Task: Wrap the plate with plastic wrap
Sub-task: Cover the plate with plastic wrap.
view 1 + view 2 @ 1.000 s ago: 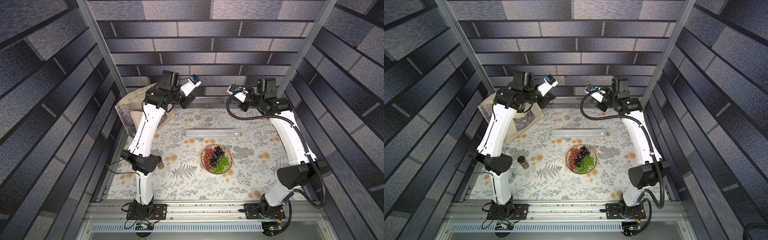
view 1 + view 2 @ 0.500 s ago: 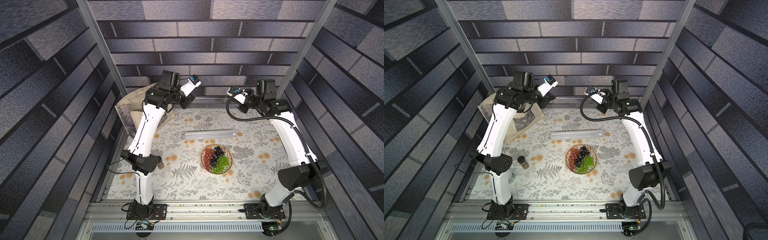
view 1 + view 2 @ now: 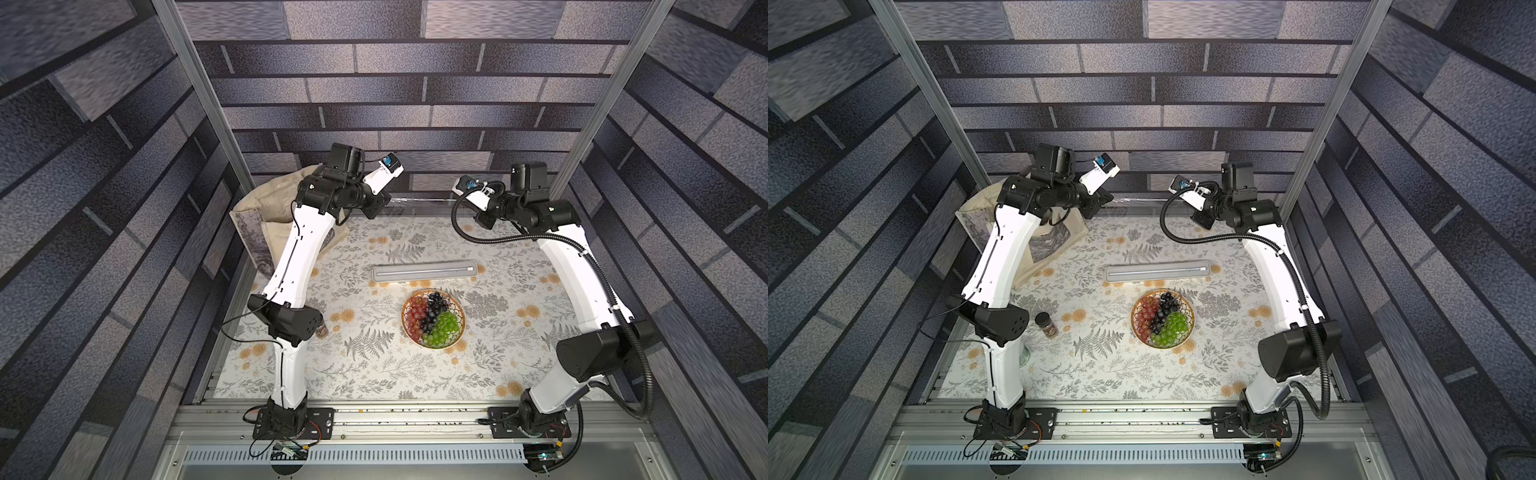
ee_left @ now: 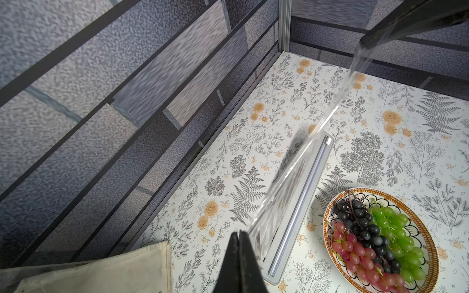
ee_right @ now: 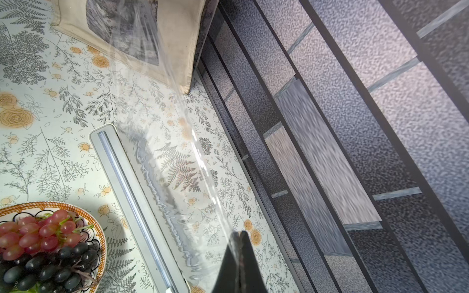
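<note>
While the left end effector (image 4: pixel 239 234) and right end effector (image 5: pixel 238 234) each pinch a corner of the plastic wrap (image 4: pixel 279 197), stretched aloft, the plate (image 4: pixel 432 253) sits uncovered: draping and tucking are left.

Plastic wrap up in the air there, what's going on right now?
Both arms hold a sheet of plastic wrap stretched between them, raised above the far side of the table. The left pincer and the right pincer are each shut on its upper edge. The sheet hangs down toward the long grey box lying on the table. The plate of grapes sits next to that box, not yet covered.
</note>
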`<state>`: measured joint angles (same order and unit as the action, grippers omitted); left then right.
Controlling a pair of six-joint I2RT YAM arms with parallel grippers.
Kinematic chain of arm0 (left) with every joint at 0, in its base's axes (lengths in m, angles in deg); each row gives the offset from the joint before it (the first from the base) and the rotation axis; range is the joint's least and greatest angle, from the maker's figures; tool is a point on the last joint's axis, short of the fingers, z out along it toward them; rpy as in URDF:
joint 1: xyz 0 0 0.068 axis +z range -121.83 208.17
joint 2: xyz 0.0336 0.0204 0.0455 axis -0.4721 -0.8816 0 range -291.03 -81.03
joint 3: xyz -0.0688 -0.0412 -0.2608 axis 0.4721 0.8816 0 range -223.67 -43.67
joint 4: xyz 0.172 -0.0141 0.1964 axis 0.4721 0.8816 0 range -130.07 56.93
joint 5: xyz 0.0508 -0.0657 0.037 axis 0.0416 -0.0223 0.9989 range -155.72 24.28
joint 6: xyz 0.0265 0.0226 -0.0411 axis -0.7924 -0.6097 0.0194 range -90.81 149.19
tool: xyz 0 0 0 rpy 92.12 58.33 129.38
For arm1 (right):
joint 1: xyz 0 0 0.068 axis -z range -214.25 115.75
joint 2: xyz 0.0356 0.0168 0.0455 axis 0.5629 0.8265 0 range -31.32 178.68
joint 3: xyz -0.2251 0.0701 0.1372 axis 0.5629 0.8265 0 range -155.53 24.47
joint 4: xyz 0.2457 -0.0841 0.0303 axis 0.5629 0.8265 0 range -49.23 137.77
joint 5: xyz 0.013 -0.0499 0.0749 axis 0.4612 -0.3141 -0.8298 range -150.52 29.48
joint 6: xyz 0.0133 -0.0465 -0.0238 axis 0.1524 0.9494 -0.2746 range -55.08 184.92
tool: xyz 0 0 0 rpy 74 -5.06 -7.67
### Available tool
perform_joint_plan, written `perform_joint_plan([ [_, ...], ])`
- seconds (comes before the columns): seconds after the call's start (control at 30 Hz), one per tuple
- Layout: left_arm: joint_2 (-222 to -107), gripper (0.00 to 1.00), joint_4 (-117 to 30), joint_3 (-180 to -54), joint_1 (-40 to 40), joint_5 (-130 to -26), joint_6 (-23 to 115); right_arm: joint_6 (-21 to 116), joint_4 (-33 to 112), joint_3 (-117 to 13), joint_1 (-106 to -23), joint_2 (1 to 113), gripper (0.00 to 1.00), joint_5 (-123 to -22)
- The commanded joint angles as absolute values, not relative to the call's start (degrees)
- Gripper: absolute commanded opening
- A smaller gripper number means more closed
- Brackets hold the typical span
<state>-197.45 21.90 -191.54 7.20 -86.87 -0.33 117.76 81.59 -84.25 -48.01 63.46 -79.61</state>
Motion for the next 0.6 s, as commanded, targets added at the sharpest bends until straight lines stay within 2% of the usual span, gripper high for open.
perform_joint_plan([
  [0.0,-195.7,0.0,25.3,-191.8,7.1,-85.4,0.3,118.8,80.8,-80.3,-48.4,58.6,0.0,-78.7],
  [0.13,-188.7,0.0,22.6,-177.7,3.7,-83.2,-1.0,119.7,81.0,-71.7,-49.1,52.6,0.0,-78.7],
  [0.3,-171.7,0.0,5.9,-145.4,0.4,-83.3,2.5,120.6,81.8,-57.2,-50.9,42.8,0.0,-77.7],
  [0.37,-166.5,0.0,2.1,-136.3,-1.0,-83.2,4.8,120.4,82.6,-52.3,-51.9,39.3,0.0,-77.1],
  [0.57,-158.9,0.0,2.1,-120.8,-8.1,-79.3,10.8,119.1,84.9,-39.4,-55.9,30.1,0.0,-76.0],
])
